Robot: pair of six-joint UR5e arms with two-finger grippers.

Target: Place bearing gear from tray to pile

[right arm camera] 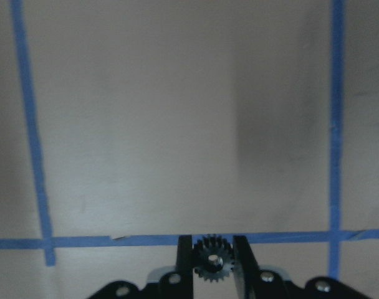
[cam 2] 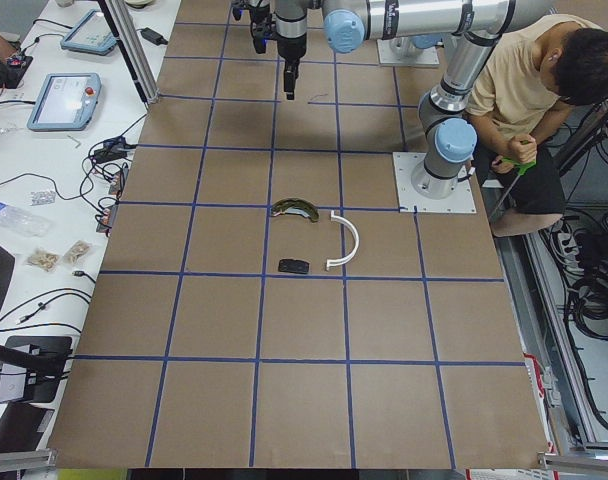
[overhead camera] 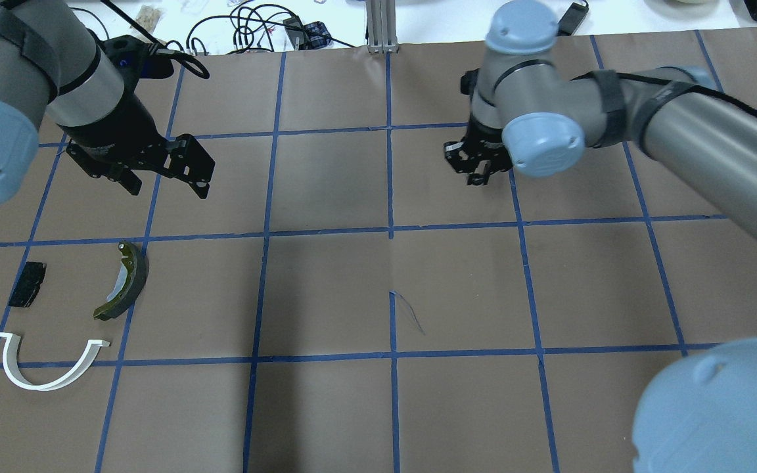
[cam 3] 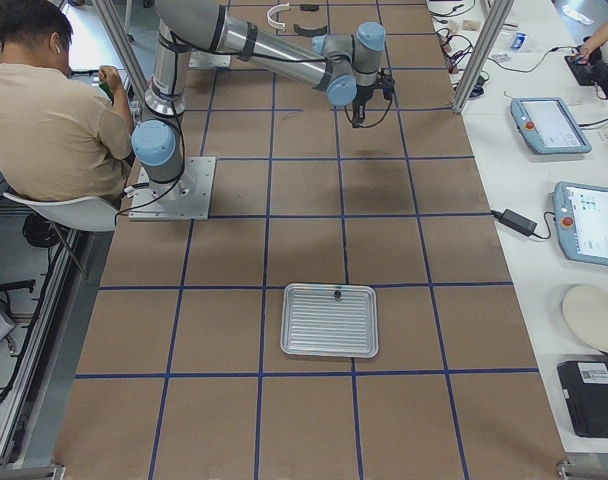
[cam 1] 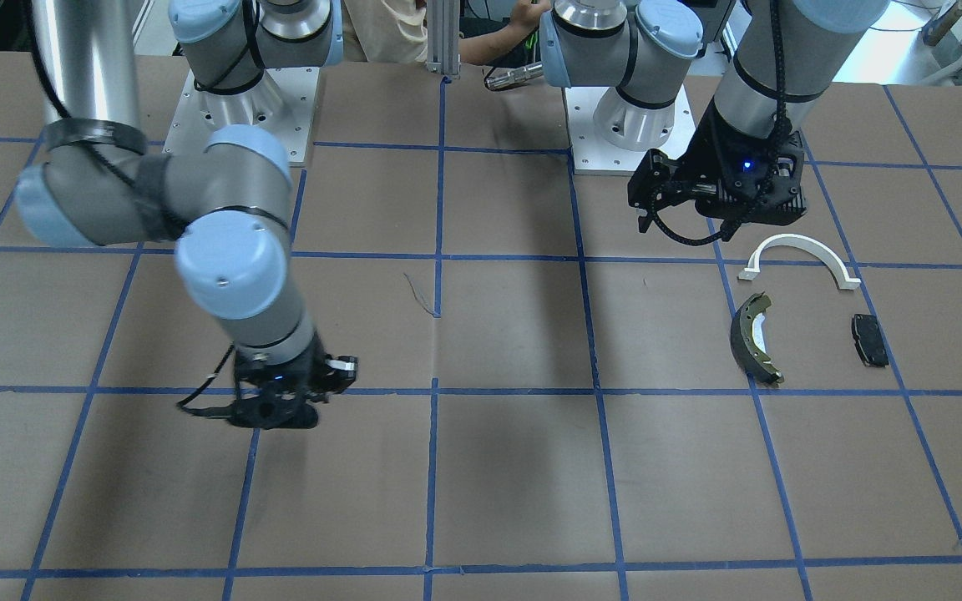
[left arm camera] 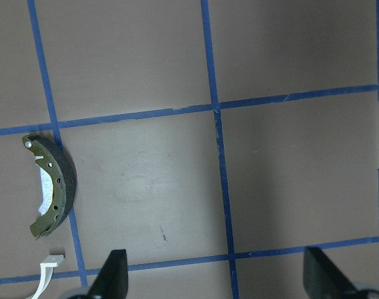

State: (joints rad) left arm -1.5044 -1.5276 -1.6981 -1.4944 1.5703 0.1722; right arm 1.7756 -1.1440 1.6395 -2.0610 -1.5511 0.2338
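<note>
My right gripper (right arm camera: pixel 213 265) is shut on a small dark bearing gear (right arm camera: pixel 213 256), held between its fingertips above the brown table. It hangs over the table's middle far side in the overhead view (overhead camera: pixel 477 174). The tray (cam 3: pixel 304 330), silver and ridged, lies far off by the table's right end. The pile lies at the left: a white half-ring bracket (overhead camera: pixel 50 378), an olive-and-dark brake shoe (overhead camera: pixel 125 282) and a black pad (overhead camera: pixel 27 284). My left gripper (overhead camera: pixel 168 189) is open and empty, above the table just beyond the brake shoe (left arm camera: pixel 55 187).
A small dark part (cam 3: pixel 336 294) sits on the tray's far edge. A seated person (cam 3: pixel 54 110) is behind the robot bases. Tablets and cables lie on the white bench (cam 3: pixel 574 200) beside the table. Blue tape lines grid the brown table.
</note>
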